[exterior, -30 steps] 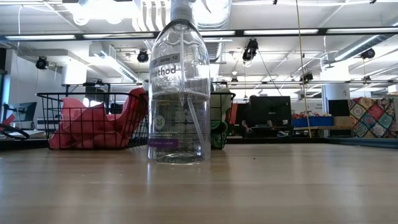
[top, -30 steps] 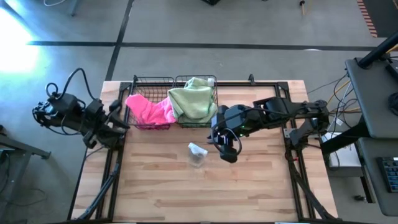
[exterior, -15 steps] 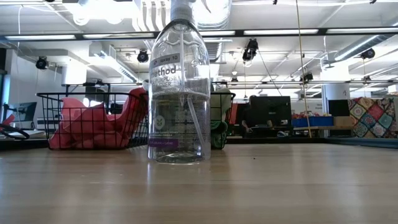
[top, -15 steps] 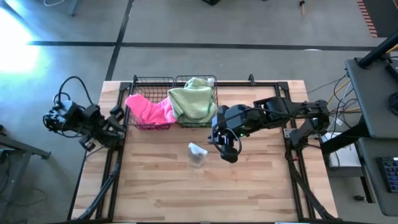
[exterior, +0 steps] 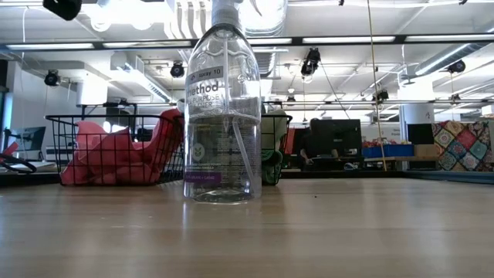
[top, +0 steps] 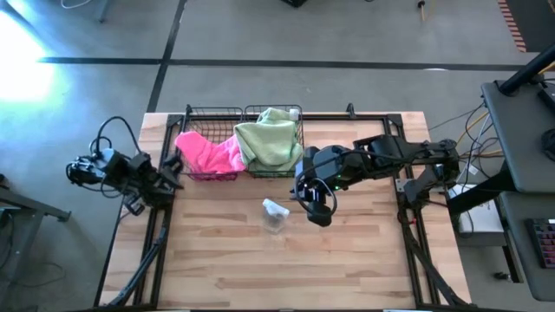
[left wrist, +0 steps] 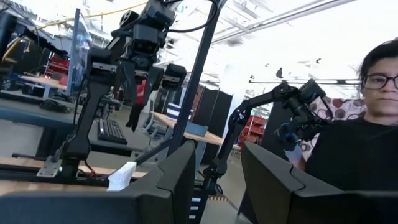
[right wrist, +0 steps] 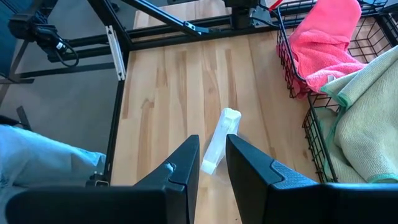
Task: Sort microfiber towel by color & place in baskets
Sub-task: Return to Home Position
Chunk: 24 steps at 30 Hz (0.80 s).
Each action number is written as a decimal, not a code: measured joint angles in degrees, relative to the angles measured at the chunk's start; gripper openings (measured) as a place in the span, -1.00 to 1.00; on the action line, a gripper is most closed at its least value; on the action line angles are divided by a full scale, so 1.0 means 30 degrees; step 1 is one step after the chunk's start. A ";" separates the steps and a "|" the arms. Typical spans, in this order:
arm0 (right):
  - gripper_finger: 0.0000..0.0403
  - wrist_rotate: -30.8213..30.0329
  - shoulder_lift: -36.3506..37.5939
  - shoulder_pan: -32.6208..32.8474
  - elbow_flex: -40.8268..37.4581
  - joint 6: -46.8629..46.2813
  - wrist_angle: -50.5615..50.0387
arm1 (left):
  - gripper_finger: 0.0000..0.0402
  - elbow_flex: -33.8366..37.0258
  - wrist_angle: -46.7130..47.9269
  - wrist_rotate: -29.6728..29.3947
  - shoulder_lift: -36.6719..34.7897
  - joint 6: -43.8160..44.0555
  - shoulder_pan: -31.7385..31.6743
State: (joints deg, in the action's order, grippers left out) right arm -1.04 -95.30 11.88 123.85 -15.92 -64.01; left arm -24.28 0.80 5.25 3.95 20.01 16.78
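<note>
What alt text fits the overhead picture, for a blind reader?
Two black wire baskets side by side hold a pink towel and a green towel. A clear bottle stands on the table near the right gripper; the left gripper hangs at its left edge.

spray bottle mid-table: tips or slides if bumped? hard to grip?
The spray bottle stands upright, tall over a narrow base, so a high nudge would probably tip it; a low push may slide it on the wooden table. Its clear glossy wall looks slippery to grip. It seems to hold liquid, so likely hefty.
</note>
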 joint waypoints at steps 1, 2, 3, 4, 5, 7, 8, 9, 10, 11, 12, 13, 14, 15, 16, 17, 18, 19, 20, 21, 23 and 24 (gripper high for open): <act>-0.64 0.0000 -0.0003 0.0000 0.0000 0.0000 0.0000 | -0.42 0.0245 -0.0350 -0.0004 -0.0057 0.0000 0.0000; -0.64 0.0000 -0.0003 0.0000 0.0000 0.0000 0.0000 | -0.42 0.0487 -0.0696 -0.0006 -0.0115 0.0000 0.0000; -0.64 0.0000 -0.0003 0.0000 0.0000 0.0000 0.0000 | -0.42 0.0710 -0.1004 -0.0011 -0.0147 0.0000 0.0000; -0.64 0.0000 -0.0003 0.0000 0.0000 0.0000 0.0000 | -0.42 0.0928 -0.1256 -0.0011 -0.0160 0.0000 0.0000; -0.64 0.0007 -0.0003 0.0000 0.0000 0.0000 0.0000 | -0.42 0.1145 -0.1505 -0.0018 -0.0173 0.0006 0.0000; -0.64 0.0000 -0.0003 0.0000 0.0000 0.0004 0.0001 | -0.42 0.1573 -0.2231 -0.0026 -0.0190 0.0007 0.0000; -0.64 0.0000 -0.0003 0.0000 0.0000 0.0007 0.0000 | -0.42 0.1793 -0.2652 -0.0033 -0.0194 0.0007 0.0001; -0.64 0.0000 -0.0001 0.0000 0.0000 0.0007 0.0000 | -0.42 0.2041 -0.3022 -0.0035 -0.0204 0.0007 0.0000; -0.64 0.0000 -0.0003 0.0000 0.0000 0.0007 0.0000 | -0.42 0.2275 -0.3250 -0.0040 -0.0204 0.0007 0.0000; -0.64 0.0000 -0.0003 0.0000 0.0000 0.0007 0.0000 | -0.42 0.2495 -0.3439 -0.0047 -0.0193 0.0007 0.0000; -0.64 0.0004 -0.0003 0.0000 0.0000 0.0007 0.0000 | -0.42 0.2735 -0.3676 -0.0054 -0.0190 0.0007 0.0000; -0.64 0.0002 -0.0003 0.0000 0.0000 0.0007 0.0002 | -0.42 0.2966 -0.3960 -0.0055 -0.0190 0.0007 0.0000; -0.64 0.0005 -0.0003 0.0000 0.0000 0.0009 0.0000 | -0.42 0.3204 -0.4269 -0.0060 -0.0207 0.0007 0.0005; -0.64 0.0007 -0.0003 0.0000 0.0000 0.0016 0.0000 | -0.42 0.3432 -0.4465 -0.0066 -0.0221 0.0007 0.0003; -0.64 0.0007 -0.0003 0.0000 0.0000 0.0026 0.0000 | -0.42 0.3652 -0.4532 -0.0105 -0.0226 0.0004 0.0003; -0.64 0.0015 -0.0003 0.0000 0.0000 0.0117 0.0000 | -0.42 0.3851 -0.4569 -0.0244 -0.0226 0.0000 0.0003; -0.64 0.0022 -0.0003 0.0000 0.0000 0.0169 -0.0007 | -0.42 0.4022 -0.4566 -0.0486 -0.0219 0.0002 0.0000; -0.64 0.0043 -0.0003 0.0000 0.0000 0.0218 -0.0004 | -0.42 0.4175 -0.4633 -0.0700 -0.0226 0.0007 0.0007; -0.64 0.0092 -0.0003 0.0000 0.0000 0.0286 -0.0007 | -0.42 0.4355 -0.4814 -0.0948 -0.0226 0.0000 0.0000; -0.64 0.0245 -0.0003 0.0000 0.0000 0.0341 -0.0007 | -0.42 0.4557 -0.4992 -0.1060 -0.0226 0.0000 0.0000; -0.64 0.0483 -0.0003 0.0000 0.0000 0.0534 -0.0007 | -0.42 0.4935 -0.5142 -0.1126 -0.0221 0.0000 0.0000; -0.64 0.0500 -0.0003 0.0000 0.0000 0.0611 -0.0007 | -0.42 0.5056 -0.5159 -0.1118 -0.0219 0.0000 0.0000</act>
State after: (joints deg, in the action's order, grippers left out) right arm 0.46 -95.31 11.88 123.85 -14.09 -64.03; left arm -9.11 -14.68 1.89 3.29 20.01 16.78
